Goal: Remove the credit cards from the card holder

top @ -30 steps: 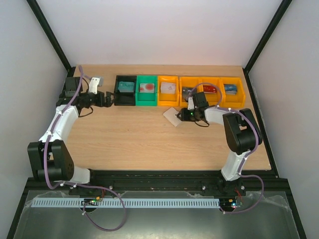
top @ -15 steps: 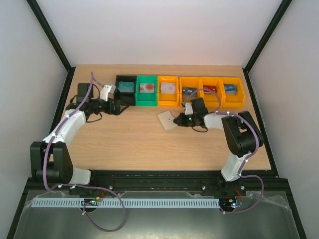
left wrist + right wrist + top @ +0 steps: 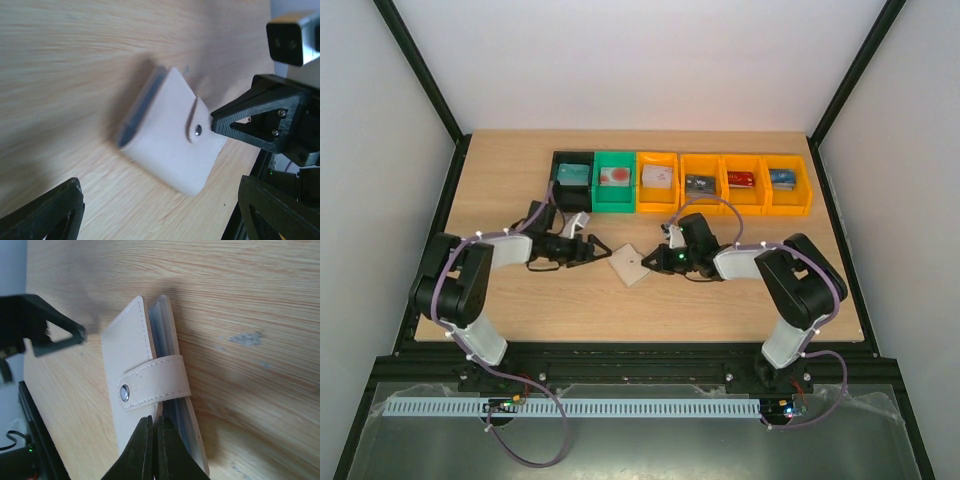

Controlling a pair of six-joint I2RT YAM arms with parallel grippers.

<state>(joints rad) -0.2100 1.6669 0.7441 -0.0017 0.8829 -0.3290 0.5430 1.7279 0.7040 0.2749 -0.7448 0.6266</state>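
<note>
While the small white folding card holder [image 3: 629, 267] lies closed on the light wooden table [image 3: 510, 180] at mid-frame of the top view, bare wood surrounds it, widest toward the left and lower edges. The left gripper [image 3: 594, 250] sits just to its left, fingers spread wide. The right gripper [image 3: 656, 260], fingers pressed together, touches its right edge. Both wrist views show the fastened snap tab [image 3: 155, 382] and pale blue sleeves [image 3: 161, 327]. Only the top view shows the credit cards [image 3: 614, 177], lying in black, green and orange plastic bins [image 3: 657, 206] along the upper edge, well apart.
</note>
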